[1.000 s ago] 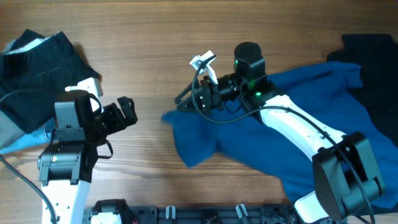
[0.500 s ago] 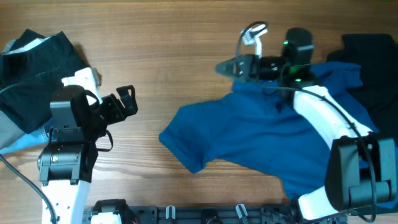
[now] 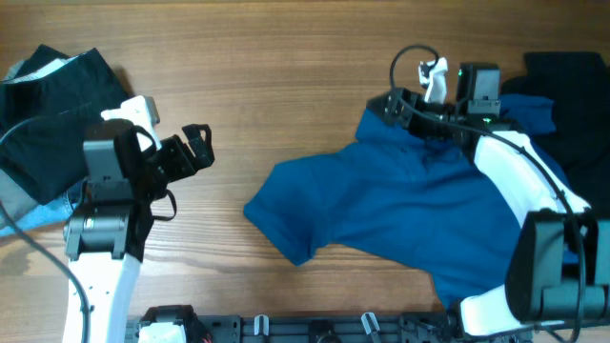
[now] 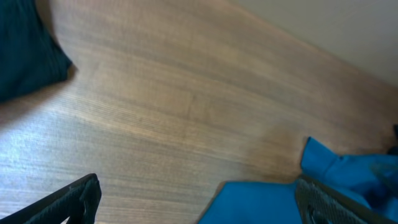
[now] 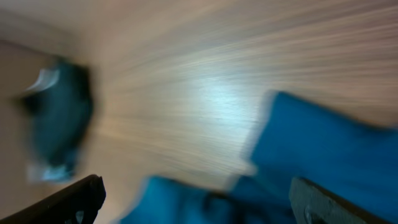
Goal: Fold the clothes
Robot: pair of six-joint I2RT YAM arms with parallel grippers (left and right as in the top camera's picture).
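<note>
The royal-blue shirt (image 3: 400, 210) lies spread on the wooden table, centre to right, with one sleeve corner pointing left. My right gripper (image 3: 393, 105) hovers over the shirt's far edge, open and empty. The right wrist view is blurred but shows its fingers (image 5: 205, 208) wide apart above blue fabric (image 5: 323, 143). My left gripper (image 3: 195, 145) is open and empty over bare wood, left of the shirt. The left wrist view shows its fingers (image 4: 199, 205) apart, with the shirt's edge (image 4: 267, 202) between them. A black garment (image 3: 57, 105) lies at the far left and shows in the left wrist view (image 4: 25, 56).
Another black garment (image 3: 567, 105) lies at the far right, partly under the shirt. Light-blue and grey fabric (image 3: 33, 217) lies at the left edge by my left arm. Bare wood runs between the two arms.
My right gripper has moved right and back, from the shirt's left sleeve to its far edge. The shirt now lies flatter and wider. My left gripper has shifted slightly.
</note>
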